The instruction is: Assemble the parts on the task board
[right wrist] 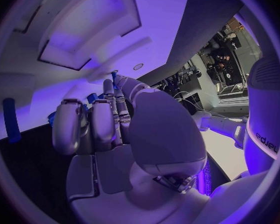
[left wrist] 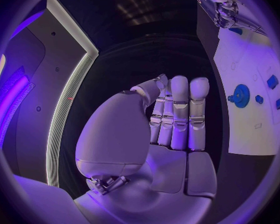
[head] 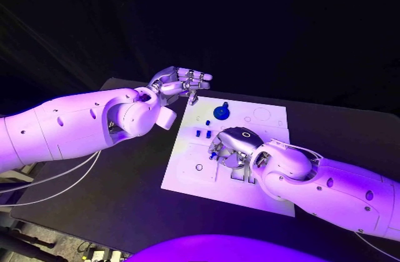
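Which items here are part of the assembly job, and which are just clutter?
Job: task board, blue gear, small blue parts, right hand over the board, left hand raised off its far corner.
Clutter: white cables beside the table.

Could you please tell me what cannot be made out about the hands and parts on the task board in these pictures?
- Head view: the right hand lies over the middle of the task board; its fingers cover whatever is beneath, so a grip cannot be judged.
- Right wrist view: the palm hides the fingertips' contact.
- Head view: the small blue parts are too small to identify.
- The left hand hangs off the board's far corner, empty.
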{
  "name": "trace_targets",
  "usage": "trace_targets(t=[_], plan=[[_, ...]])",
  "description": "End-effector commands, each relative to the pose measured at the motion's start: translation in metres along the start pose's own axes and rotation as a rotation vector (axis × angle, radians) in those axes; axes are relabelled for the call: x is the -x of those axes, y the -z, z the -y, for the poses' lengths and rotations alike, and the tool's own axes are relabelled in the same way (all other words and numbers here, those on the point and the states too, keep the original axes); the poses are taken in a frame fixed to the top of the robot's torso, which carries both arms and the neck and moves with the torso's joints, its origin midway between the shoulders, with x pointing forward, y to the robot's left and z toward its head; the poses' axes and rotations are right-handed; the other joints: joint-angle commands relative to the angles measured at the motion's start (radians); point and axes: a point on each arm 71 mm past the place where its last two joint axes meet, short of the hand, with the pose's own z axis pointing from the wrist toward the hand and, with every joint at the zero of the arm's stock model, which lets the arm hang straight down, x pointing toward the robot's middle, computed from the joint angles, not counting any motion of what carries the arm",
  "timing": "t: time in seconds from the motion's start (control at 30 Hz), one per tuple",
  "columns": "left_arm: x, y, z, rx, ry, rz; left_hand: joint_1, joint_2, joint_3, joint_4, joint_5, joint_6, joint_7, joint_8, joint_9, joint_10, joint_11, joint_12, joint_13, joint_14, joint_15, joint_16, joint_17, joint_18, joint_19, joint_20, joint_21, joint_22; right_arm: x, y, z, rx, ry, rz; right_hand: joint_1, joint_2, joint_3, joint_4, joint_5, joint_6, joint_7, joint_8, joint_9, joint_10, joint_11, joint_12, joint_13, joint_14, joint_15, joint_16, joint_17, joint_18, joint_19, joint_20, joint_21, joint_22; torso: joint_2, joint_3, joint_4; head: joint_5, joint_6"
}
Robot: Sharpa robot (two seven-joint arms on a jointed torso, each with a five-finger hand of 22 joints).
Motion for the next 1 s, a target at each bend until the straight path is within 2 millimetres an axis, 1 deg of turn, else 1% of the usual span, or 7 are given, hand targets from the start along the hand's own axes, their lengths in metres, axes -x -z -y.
trace_targets(t=[0.03,0.2,0.27,0.63,0.83,0.97,1.0], plan=[[-0.0034,-0.0006,0.0011,-0.008,0.004,-0.025,0.0,0.011,-0.003,-0.004,0.006,-0.007,-0.003,0.005,-0.001,-0.006,0.002,0.006,0.001,-0.006,0.002,-0.003,-0.001,0.008,-0.008,0.002,-0.005,-0.001,-0.002,-0.0006,-0.001,0.009,0.013,-0.017,-0.008,-0.001,0.001,-0.006,0.001,0.004,0.0,0.003,0.001,0.007,-0.001,-0.007,0.0,0.063,-0.006,0.003,0.001,-0.017,0.008,0.001,0.004,0.115,0.0,-0.0007,0.0002,0.001,-0.003],[-0.0038,-0.0007,0.001,-0.008,0.005,-0.026,0.0,0.011,-0.003,-0.004,0.006,-0.007,-0.003,0.005,-0.001,-0.006,0.002,0.006,0.001,-0.006,0.002,-0.003,-0.001,0.008,-0.008,0.002,-0.005,-0.001,-0.0035,-0.0015,-0.0023,0.013,0.011,-0.023,-0.008,-0.001,0.001,-0.006,0.001,0.004,0.0,0.003,0.001,0.007,-0.001,-0.007,0.0,0.063,-0.006,0.003,0.001,-0.017,0.008,0.001,0.004,0.115,0.0,-0.0004,0.0009,0.001,-0.005],[-0.0038,-0.0007,0.001,-0.008,0.005,-0.026,0.0,0.011,-0.003,-0.004,0.006,-0.007,-0.003,0.005,-0.001,-0.006,0.002,0.006,0.001,-0.006,0.002,-0.003,-0.001,0.008,-0.008,0.002,-0.005,-0.001,-0.0043,-0.0018,-0.0027,0.013,0.01,-0.025,-0.008,-0.001,0.002,-0.006,0.001,0.004,0.0,0.003,0.001,0.008,-0.001,-0.007,0.0,0.064,-0.006,0.005,0.002,-0.018,0.009,0.001,0.007,0.117,0.0,-0.0004,-0.0001,0.003,-0.007],[-0.0043,-0.0008,0.001,-0.007,0.005,-0.028,0.0,0.011,-0.003,-0.004,0.006,-0.007,-0.003,0.005,-0.001,-0.006,0.002,0.006,0.001,-0.006,0.002,-0.003,-0.001,0.008,-0.008,0.002,-0.005,-0.001,-0.0095,-0.0044,-0.0012,-0.005,0.022,-0.056,-0.008,-0.001,0.002,-0.006,0.001,0.004,0.0,0.003,0.001,0.008,-0.001,-0.007,0.0,0.064,-0.006,0.005,0.002,-0.018,0.009,0.001,0.007,0.117,0.0,-0.0006,-0.0004,0.003,-0.007],[-0.0044,-0.0009,0.001,-0.006,0.006,-0.029,0.0,0.011,-0.003,-0.004,0.006,-0.007,-0.003,0.005,-0.001,-0.006,0.002,0.006,0.001,-0.006,0.002,-0.003,-0.001,0.008,-0.008,0.002,-0.005,-0.001,-0.0108,-0.0059,-0.0018,-0.009,0.03,-0.066,-0.01,0.0,0.001,-0.007,-0.001,0.003,0.001,0.003,0.002,0.007,0.0,-0.009,0.0,0.063,-0.006,0.005,0.001,-0.017,0.008,0.001,0.004,0.117,0.0,0.0,-0.0002,0.004,-0.007],[-0.0048,-0.001,0.0009,-0.005,0.006,-0.03,0.0,0.012,-0.004,-0.006,0.006,-0.008,-0.003,0.006,-0.001,-0.009,0.002,0.01,0.002,-0.007,0.002,-0.004,-0.003,0.009,-0.009,0.002,-0.007,-0.003,-0.0116,-0.0069,-0.0036,-0.003,0.032,-0.069,-0.018,-0.003,-0.002,-0.007,-0.004,-0.006,0.003,-0.003,0.001,0.0,0.003,-0.016,-0.001,0.062,-0.004,0.007,0.0,-0.016,0.005,0.002,0.0,0.116,0.0,-0.0003,-0.0006,0.005,-0.008],[-0.005,-0.001,0.0009,-0.005,0.006,-0.031,0.0,0.012,-0.004,-0.006,0.006,-0.008,-0.003,0.006,-0.001,-0.009,0.002,0.01,0.002,-0.007,0.002,-0.004,-0.003,0.009,-0.009,0.002,-0.007,-0.003,-0.0116,-0.007,-0.0042,-0.002,0.032,-0.069,-0.025,-0.007,-0.003,-0.005,-0.005,-0.015,0.007,-0.009,0.0,-0.012,0.007,-0.025,-0.004,0.062,0.0,0.009,0.001,-0.016,0.004,0.004,-0.003,0.116,0.0,-0.0003,-0.0006,0.005,-0.008]])
